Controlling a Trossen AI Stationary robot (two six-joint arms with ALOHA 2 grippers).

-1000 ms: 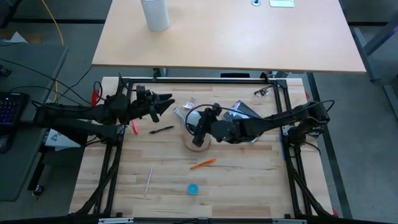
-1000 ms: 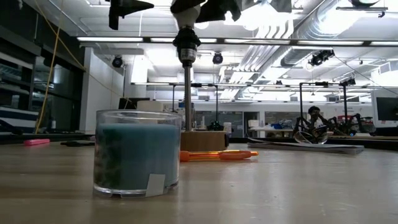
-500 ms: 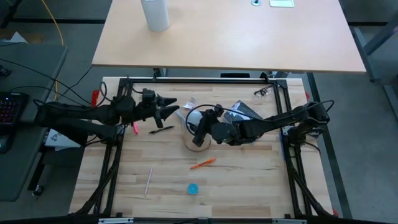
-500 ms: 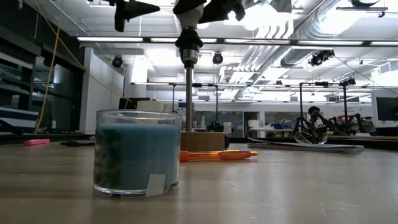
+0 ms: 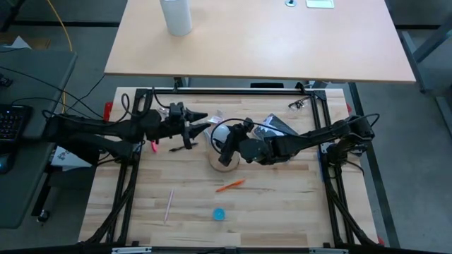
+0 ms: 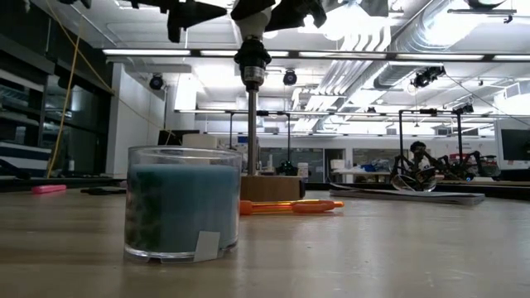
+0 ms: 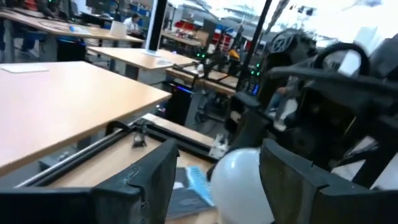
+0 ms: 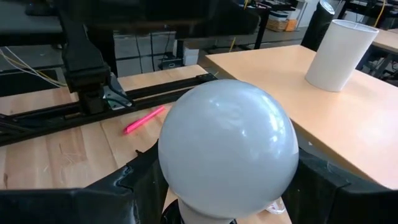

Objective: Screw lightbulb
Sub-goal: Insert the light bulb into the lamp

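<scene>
We count one lightbulb [image 8: 227, 146], white and round-topped, sitting between the two dark fingers [image 8: 326, 186] of the right gripper [image 5: 227, 143], which is closed around it above a round wooden base [image 5: 224, 164] near the middle of the table [image 5: 282, 204]. In the low view the bulb's socket [image 6: 251, 62] stands atop a thin upright post [image 6: 251, 132]. The left gripper [image 5: 200, 121] hovers just beside the bulb, its jaws spread wide and empty; from its wrist the bulb shows between its two fingers [image 7: 146, 180], not touching them.

On the table we count:
- one orange pen [image 5: 231, 185]
- one pink marker [image 5: 152, 144]
- one thin pale stick [image 5: 169, 204]
- one small clear round container with blue contents [image 5: 219, 213]

One white cylinder [image 5: 176, 15] stands on the far desk [image 5: 282, 49].

The bulb's screw base is hidden by the right gripper. The bulb's top is cut off in the low view.
</scene>
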